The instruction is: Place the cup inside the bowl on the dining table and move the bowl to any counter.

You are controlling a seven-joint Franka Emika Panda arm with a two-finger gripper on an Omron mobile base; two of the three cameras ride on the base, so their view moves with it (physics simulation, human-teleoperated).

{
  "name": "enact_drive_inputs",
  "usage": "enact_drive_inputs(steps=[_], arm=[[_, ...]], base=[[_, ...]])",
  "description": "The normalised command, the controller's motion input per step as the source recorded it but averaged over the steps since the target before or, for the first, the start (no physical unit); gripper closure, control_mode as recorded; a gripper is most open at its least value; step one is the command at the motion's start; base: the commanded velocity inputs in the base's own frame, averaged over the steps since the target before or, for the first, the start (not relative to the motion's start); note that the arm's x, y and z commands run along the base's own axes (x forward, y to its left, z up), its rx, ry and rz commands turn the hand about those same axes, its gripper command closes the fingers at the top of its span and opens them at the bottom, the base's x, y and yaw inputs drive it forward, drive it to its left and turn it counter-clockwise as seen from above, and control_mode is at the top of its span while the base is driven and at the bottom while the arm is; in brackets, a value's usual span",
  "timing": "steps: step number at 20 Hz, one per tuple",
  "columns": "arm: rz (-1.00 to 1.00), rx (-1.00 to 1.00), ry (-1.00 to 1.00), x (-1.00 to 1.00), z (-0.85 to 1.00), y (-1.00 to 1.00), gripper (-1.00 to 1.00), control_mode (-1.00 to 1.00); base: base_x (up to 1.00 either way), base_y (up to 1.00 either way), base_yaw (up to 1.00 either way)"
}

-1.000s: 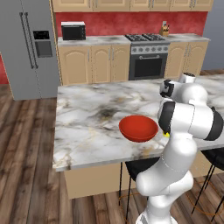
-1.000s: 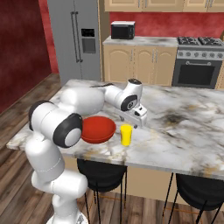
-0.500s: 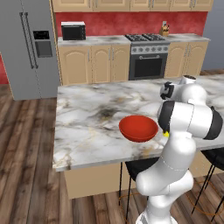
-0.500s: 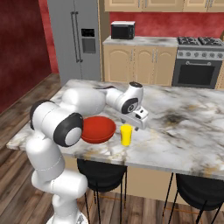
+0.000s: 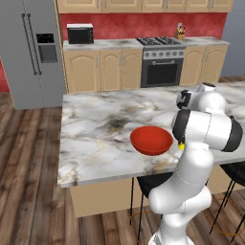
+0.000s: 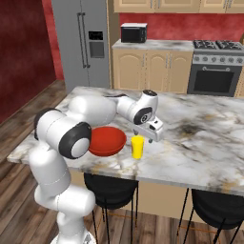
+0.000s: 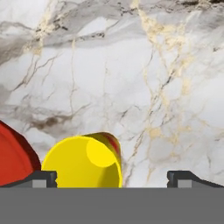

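The yellow cup (image 6: 137, 147) stands upright on the marble dining table (image 6: 200, 143), close to its near edge. Just left of it sits the red bowl (image 6: 106, 141), wide and shallow, with nothing in it. My gripper (image 6: 148, 134) hangs open just above and slightly behind the cup, pointing down. In the hand view the cup (image 7: 83, 164) lies between the fingertips (image 7: 43, 178), nearer the left one, with the bowl's rim (image 7: 11, 157) at the left edge. In the left base view the bowl (image 5: 151, 140) shows beside my arm, which hides most of the cup.
Black stools (image 6: 112, 188) stand under the table's near edge. Across the wooden floor at the back wall runs the counter (image 6: 157, 45) with a microwave (image 6: 133, 32), a stove (image 6: 217, 71) to its right and a grey fridge (image 6: 81, 43) to its left.
My hand has sunk a little toward the cup. The cup and the bowl have not moved, and the jaws have stayed open.
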Motion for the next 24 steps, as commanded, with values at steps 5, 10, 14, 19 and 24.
enact_drive_inputs(steps=[5, 10, 14, 19, 24], arm=[[0.0, 0.0, 0.0, 0.0, -0.24, 0.0, -1.0, -1.0], [0.0, 0.0, 0.0, 0.0, -0.26, 0.0, -1.0, -1.0], [0.0, 0.0, 0.0, 0.0, -0.16, 0.0, -1.0, -1.0], [0.0, 0.0, 0.0, 0.0, -0.1, 0.0, -1.0, -1.0], [0.0, 0.0, 0.0, 0.0, -0.04, 0.0, -1.0, -1.0]], base=[[0.0, 0.0, 0.0], [0.0, 0.0, 0.0], [0.0, 0.0, 0.0], [0.0, 0.0, 0.0], [0.0, 0.0, 0.0]])
